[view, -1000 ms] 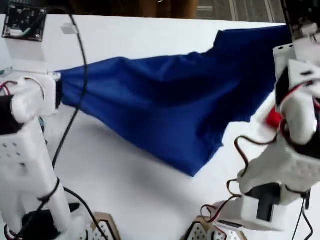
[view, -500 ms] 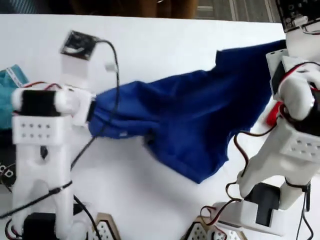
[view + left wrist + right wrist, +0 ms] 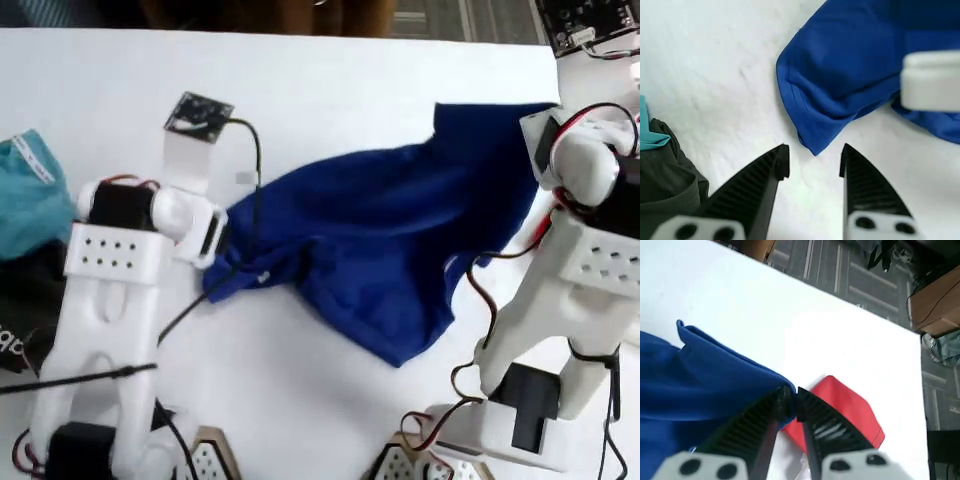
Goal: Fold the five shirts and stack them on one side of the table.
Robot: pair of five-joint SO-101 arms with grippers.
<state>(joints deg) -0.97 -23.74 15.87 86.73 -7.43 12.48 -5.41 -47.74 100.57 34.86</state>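
**One Edge Pinched, One Hand Spread**

My left hand (image 3: pixel 813 161) was spread wide, low over the white counter (image 3: pixel 330 90). A folded corner of the blue shirt (image 3: pixel 390 235) lay just beyond its fingertips, ungripped. My right hand (image 3: pixel 791 401) was pressed together on the shirt's far edge, pinching the cloth. The shirt lay bunched across the middle of the counter between my two arms. A red shirt (image 3: pixel 847 415) sat just beside my right hand. A teal shirt (image 3: pixel 28 195) and a black shirt (image 3: pixel 25 285) lay together by my left arm.
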